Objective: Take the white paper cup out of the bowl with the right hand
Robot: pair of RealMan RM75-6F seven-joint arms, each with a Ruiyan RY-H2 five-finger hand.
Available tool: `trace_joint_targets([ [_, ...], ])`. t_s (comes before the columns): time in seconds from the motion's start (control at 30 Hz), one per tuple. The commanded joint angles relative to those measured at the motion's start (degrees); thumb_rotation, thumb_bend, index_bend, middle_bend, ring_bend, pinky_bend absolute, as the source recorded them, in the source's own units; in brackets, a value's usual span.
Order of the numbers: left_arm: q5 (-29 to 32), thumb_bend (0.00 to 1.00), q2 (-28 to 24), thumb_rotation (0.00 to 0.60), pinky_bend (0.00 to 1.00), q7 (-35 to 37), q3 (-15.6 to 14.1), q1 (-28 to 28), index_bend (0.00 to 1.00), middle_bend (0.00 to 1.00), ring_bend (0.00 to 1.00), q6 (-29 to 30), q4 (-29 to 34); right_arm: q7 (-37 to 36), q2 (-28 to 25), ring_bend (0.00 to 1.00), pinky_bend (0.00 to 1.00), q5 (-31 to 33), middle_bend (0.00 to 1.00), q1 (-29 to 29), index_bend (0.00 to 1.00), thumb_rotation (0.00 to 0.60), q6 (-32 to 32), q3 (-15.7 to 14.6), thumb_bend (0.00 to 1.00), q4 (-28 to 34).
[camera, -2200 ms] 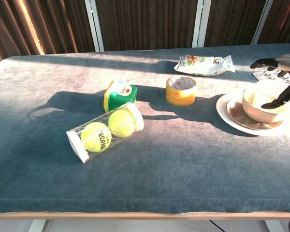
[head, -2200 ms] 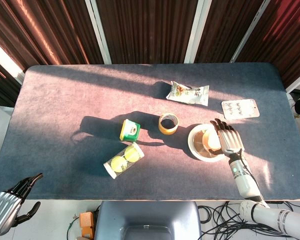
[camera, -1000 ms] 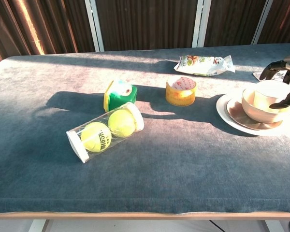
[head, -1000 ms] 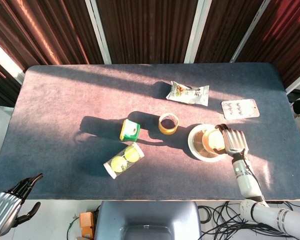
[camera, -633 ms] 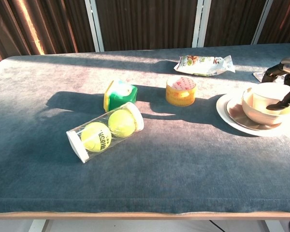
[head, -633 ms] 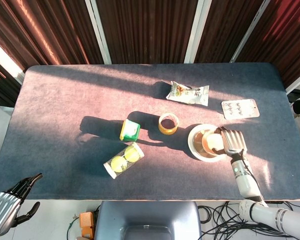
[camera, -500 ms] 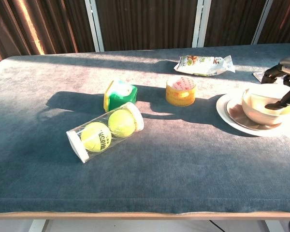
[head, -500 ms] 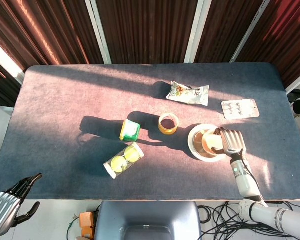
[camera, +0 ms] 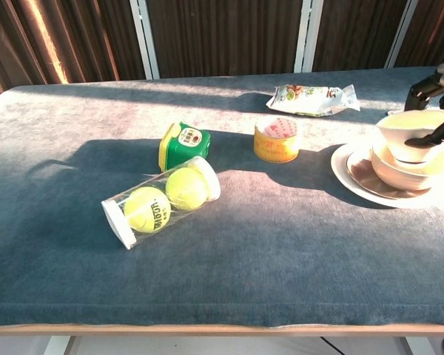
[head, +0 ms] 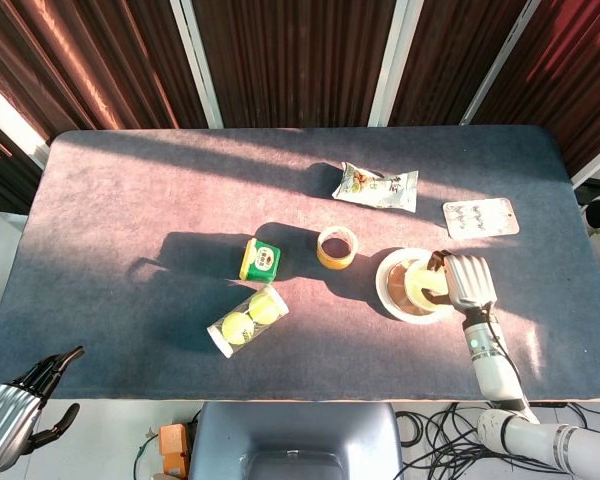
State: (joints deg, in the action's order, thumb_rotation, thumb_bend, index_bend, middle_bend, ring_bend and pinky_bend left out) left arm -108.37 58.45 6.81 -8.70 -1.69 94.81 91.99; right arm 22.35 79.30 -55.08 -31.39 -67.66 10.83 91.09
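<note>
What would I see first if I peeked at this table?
Probably the robot's right hand at the table's right side, holding a white paper cup above a bowl on a plate. Next, the clear tube of yellow tennis balls lying near the front, beside a green box.

The right hand (head: 467, 280) grips the white paper cup (head: 421, 284) above the cream round bowl (head: 408, 286) on the blue-grey worktop (head: 120, 230).

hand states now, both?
Left hand: open, holding nothing, off the table edge.
Right hand: holding the white paper cup, lifted above the bowl.
</note>
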Motion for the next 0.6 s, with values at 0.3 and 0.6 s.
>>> trace_joint_targets([
  [0.3,-0.11,0.37,-0.01,0.600,0.55,-0.19,-0.04,0.01,0.07,0.20,0.22,-0.02,0.03,-1.97,-3.22,0.67,0.80,-11.40,0.47,1.40,0.63,0.600,-3.88,-0.92,0.23,17.63],
  [0.6,-0.30,0.37,-0.08,0.600,0.55,0.58,-0.10,0.13,0.07,0.20,0.22,0.52,-0.44,-5.31,-0.96,0.61,0.75,-8.32,0.47,-1.87,0.56,0.600,7.88,-4.11,0.23,16.76],
])
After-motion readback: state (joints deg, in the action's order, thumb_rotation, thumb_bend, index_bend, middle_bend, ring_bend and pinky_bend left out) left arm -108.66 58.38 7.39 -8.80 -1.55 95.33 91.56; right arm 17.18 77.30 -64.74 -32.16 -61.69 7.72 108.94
